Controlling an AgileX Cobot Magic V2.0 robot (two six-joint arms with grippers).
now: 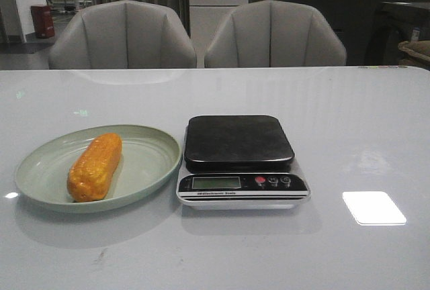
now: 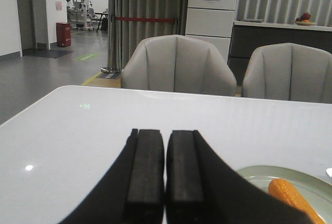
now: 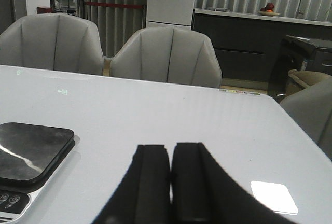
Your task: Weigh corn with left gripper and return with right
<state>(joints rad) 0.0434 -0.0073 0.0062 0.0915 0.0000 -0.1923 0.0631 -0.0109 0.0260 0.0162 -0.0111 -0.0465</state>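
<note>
The left gripper (image 2: 165, 182) has its two black fingers pressed together, only a thin seam between the pads, and nothing is held in it; it hangs above bare table (image 1: 215, 256), apart from everything. The right gripper (image 3: 170, 187) is the same: fingers together, empty, over the white tabletop.

Nearest in the front view, the corn (image 1: 95, 166) lies on its side in the pale green plate (image 1: 144, 176), towards the plate's left half, its length running from the near rim back and slightly right. Just beside the plate on its right stands a kitchen scale (image 1: 240, 161) (dark square platform, nothing on it), with a small display and three buttons on its near edge. A bright rectangle of reflected light (image 1: 373, 207) sits on the table to the scale's right.

Neither arm shows in the front view, and nothing lies between the plate and the scale. Beyond the far table edge stand two grey chairs (image 1: 122, 35).
</note>
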